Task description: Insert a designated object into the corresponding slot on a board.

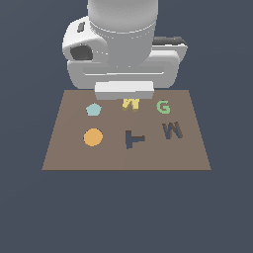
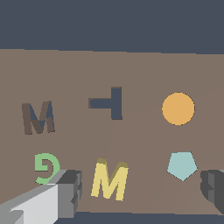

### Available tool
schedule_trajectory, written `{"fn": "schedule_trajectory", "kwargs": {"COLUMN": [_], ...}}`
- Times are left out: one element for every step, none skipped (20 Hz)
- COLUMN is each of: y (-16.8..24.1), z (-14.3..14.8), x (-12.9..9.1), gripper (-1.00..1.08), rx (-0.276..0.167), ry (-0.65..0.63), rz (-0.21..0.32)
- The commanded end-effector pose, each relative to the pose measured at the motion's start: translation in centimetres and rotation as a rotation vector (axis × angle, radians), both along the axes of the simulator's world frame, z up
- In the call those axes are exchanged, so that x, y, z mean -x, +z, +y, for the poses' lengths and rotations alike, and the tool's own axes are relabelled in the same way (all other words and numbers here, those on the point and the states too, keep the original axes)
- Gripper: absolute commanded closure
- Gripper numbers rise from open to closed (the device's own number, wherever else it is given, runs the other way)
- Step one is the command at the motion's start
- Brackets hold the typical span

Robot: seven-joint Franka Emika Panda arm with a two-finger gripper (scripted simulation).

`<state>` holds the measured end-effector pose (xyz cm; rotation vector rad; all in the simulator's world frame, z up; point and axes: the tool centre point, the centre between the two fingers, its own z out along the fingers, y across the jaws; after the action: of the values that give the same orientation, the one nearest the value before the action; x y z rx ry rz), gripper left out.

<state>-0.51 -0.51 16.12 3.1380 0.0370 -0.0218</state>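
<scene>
The yellow M-shaped block (image 2: 109, 180) lies flat on the brown board (image 2: 131, 70), near its far edge in the exterior view (image 1: 131, 104), half hidden there by the arm's white hand (image 1: 123, 74). My gripper (image 2: 142, 190) is open, and the block lies between its grey fingers (image 2: 70, 192), closer to one of them and touching neither. The dark M-shaped slot (image 1: 172, 130) is on the board toward the exterior view's right and has nothing in it (image 2: 38, 117).
A green G (image 1: 163, 106) sits between the block and the slot side. A dark T-shaped cutout (image 1: 133, 139), an orange disc (image 1: 93, 137) and a pale blue pentagon (image 1: 93, 109) are also on the board. Dark floor surrounds the board.
</scene>
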Motion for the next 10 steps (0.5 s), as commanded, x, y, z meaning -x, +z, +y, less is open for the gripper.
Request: {"fn": "schedule_trajectory", "kwargs": {"y": [0.0, 0.0, -0.1, -0.2, -0.3, -0.5, -0.7, -1.0, -1.3, -1.6], "z": [0.0, 0.0, 0.0, 0.0, 0.0, 0.1, 0.1, 0.1, 0.2, 0.2], "x": [0.0, 0.0, 0.1, 0.1, 0.2, 0.4, 0.5, 0.7, 1.0, 1.2], "gripper": [-0.92, -0.92, -0.92, -0.92, -0.92, -0.92, -0.92, -0.92, -0.92, -0.92], "rx": [0.0, 0.0, 0.0, 0.0, 0.0, 0.0, 0.0, 0.0, 0.0, 0.0], "ry": [0.0, 0.0, -0.001, -0.003, -0.005, -0.008, -0.011, -0.015, -0.02, -0.026], "rz": [0.0, 0.0, 0.0, 0.0, 0.0, -0.001, -0.001, -0.001, -0.002, -0.002]}}
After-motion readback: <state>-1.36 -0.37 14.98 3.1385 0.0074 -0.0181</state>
